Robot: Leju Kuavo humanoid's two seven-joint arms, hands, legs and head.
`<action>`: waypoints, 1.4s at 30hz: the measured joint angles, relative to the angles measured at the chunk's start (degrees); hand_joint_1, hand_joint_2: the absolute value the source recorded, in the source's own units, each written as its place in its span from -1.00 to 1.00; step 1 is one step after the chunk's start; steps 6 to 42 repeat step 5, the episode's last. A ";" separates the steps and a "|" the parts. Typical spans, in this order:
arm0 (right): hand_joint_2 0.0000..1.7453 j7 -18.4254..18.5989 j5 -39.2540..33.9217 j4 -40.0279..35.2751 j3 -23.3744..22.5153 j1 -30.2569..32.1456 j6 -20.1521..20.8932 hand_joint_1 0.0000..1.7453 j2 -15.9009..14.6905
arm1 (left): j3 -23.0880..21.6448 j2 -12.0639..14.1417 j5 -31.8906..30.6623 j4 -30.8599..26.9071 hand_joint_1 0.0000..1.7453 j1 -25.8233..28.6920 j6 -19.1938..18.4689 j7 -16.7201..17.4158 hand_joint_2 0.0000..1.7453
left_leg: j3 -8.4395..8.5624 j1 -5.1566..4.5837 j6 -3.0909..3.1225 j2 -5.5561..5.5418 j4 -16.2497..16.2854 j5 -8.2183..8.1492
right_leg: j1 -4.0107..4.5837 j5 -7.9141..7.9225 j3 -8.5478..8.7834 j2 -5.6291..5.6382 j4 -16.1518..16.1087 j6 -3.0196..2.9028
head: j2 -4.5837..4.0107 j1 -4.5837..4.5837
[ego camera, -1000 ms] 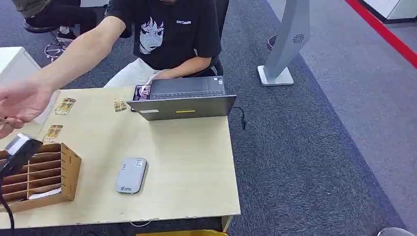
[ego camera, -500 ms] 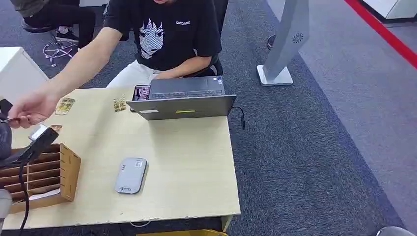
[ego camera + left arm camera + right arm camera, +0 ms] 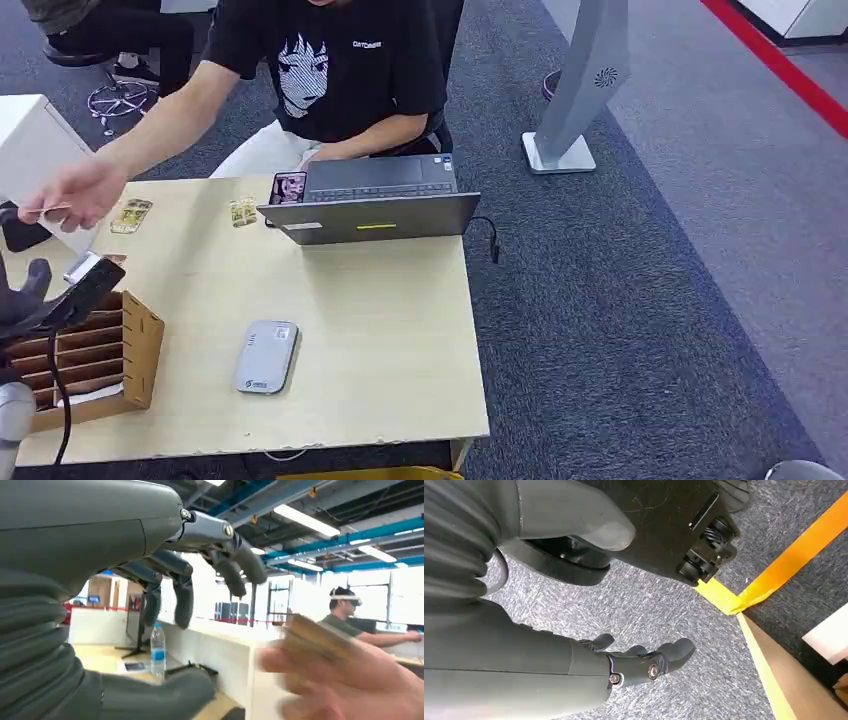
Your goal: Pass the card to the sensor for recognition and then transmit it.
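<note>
My left hand hovers at the table's left edge above the wooden slot box, fingers spread and holding nothing. A person's hand just beyond it pinches a brownish card, blurred in the left wrist view. The grey sensor pad lies flat on the table's near middle, away from both hands. My right hand hangs beside my body over the carpet, fingers loosely apart and holding nothing.
Loose cards lie on the wooden table at its far left. An open laptop with a phone beside it stands at the far edge before the seated person. A white box stands at the left.
The person's hand reached my left hand, took hold of the card and drew back away from me with it. My left hand has come further into view and now holds nothing.
</note>
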 joint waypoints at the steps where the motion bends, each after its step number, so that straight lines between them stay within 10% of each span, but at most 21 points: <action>1: 1.00 0.11 0.00 0.00 0.00 -0.01 0.00 -1.00 0.00 | -0.04 -0.22 0.65 0.04 -1.00 0.00 -0.20 -0.31 1.00 | 0.00 0.00 0.00 0.00 0.00 0.00 | 0.00 0.00 0.00 0.00 0.00 0.00 | 0.00 0.00; 42: 1.00 0.85 0.09 -0.02 0.00 0.00 0.18 -1.00 0.00 | -0.09 -0.85 3.33 0.07 -1.00 0.36 -0.50 -0.48 1.00 | -0.01 0.00 0.00 0.00 0.00 0.00 | -0.01 0.01 0.01 -0.01 0.00 0.00 | 0.00 0.00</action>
